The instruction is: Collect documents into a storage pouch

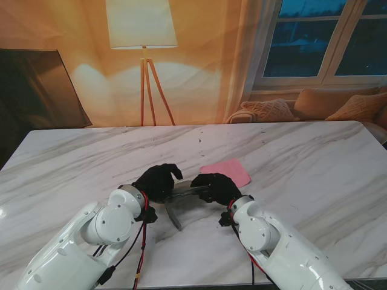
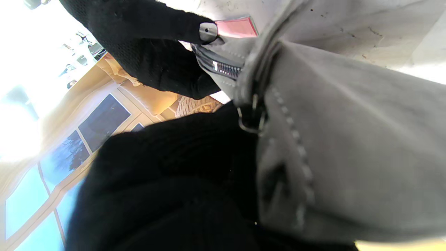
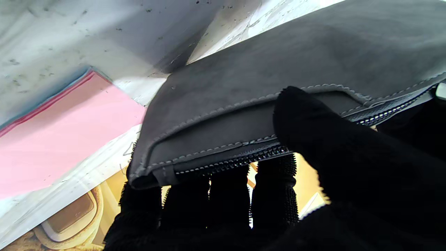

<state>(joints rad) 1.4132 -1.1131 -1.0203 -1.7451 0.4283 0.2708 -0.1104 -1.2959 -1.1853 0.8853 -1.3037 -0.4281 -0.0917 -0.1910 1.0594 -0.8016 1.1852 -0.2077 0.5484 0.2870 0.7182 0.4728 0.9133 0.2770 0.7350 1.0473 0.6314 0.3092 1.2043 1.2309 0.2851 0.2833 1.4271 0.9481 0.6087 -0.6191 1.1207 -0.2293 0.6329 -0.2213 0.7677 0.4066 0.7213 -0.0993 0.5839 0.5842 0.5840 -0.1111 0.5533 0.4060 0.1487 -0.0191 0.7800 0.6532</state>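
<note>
Fingers of both black-gloved hands clasp a grey pouch between them, above the middle of the table; the left hand and right hand lift its zipper edge, probably to hold it open. A pink document lies just beyond. The left wrist view shows the zipper pinched. The right wrist view shows a thumb on the pouch's outer face.

Pouch middle visible between both gloved hands.
</note>
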